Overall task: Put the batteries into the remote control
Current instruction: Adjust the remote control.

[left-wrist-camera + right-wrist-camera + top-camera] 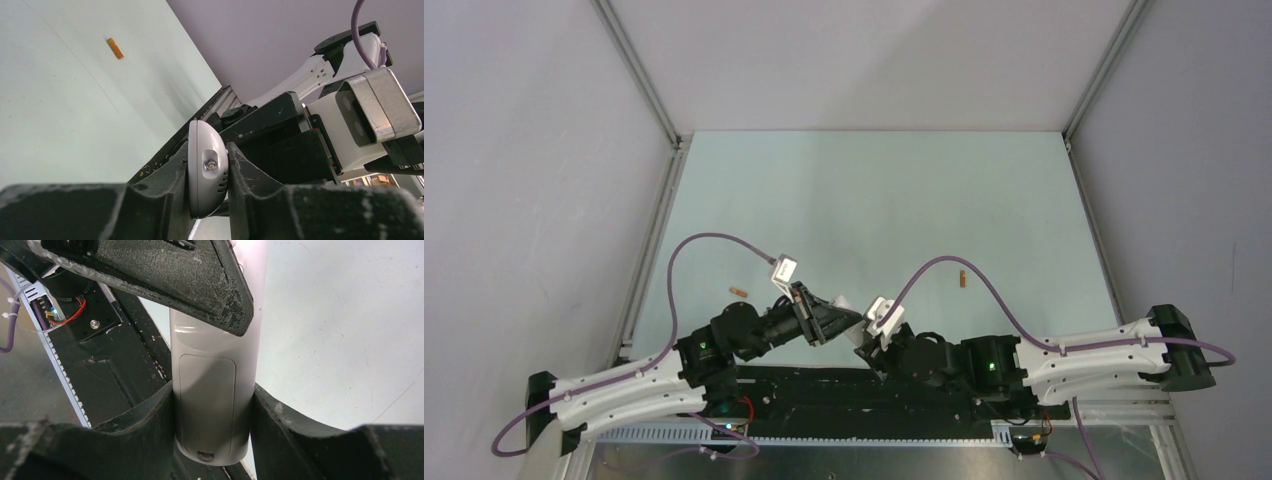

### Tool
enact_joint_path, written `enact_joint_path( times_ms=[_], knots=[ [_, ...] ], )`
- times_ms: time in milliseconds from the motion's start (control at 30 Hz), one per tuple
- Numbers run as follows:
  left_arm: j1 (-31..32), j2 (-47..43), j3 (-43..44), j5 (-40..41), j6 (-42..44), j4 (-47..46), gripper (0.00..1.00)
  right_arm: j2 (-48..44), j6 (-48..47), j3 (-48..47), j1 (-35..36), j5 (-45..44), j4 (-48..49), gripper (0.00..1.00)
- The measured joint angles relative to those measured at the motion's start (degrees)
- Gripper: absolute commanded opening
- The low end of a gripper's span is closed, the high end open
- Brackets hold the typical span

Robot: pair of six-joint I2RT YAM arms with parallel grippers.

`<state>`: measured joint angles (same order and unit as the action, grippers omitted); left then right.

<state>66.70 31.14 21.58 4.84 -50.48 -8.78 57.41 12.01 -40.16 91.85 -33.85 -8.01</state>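
Both the left gripper (pixel 207 162) and right gripper (pixel 212 405) were clamped on the slim white plastic remote control (pixel 210 375); two orange-copper cylindrical batteries (pixel 738 291) were seen well apart.

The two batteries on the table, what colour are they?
Orange. The left wrist view shows one battery best.
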Motion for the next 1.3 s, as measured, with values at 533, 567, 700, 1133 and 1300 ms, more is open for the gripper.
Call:
enact_joint_path(
  times_ms=[533, 567, 700, 1133, 1300],
  knots=[
    [-0.02, -3.37, -0.72, 2.16, -0.02, -0.02, 0.0, -0.94, -1.49, 0.04, 2.93, -4.15, 3.19, 0.78],
    [-0.02, -3.89, -1.05, 2.54, -0.02, -0.02, 0.0, -1.49, -1.44, 0.04, 3.06, -4.44, 3.48, 0.78],
    [-0.02, -6.05, -2.21, 3.63, 0.02, 0.11, 0.0, -6.25, 0.61, 0.07, 3.43, -6.32, 4.0, 0.77],
    [-0.02, -13.97, -5.55, 7.67, 0.44, -0.15, 0.0, -26.18, 18.14, 12.96, 3.28, -13.92, 12.13, 0.74],
    [-0.02, -18.53, -9.44, 12.85, -3.15, -0.15, 0.0, -31.8, 23.41, 19.06, 3.17, -14.36, 17.05, 0.64]
  ],
)
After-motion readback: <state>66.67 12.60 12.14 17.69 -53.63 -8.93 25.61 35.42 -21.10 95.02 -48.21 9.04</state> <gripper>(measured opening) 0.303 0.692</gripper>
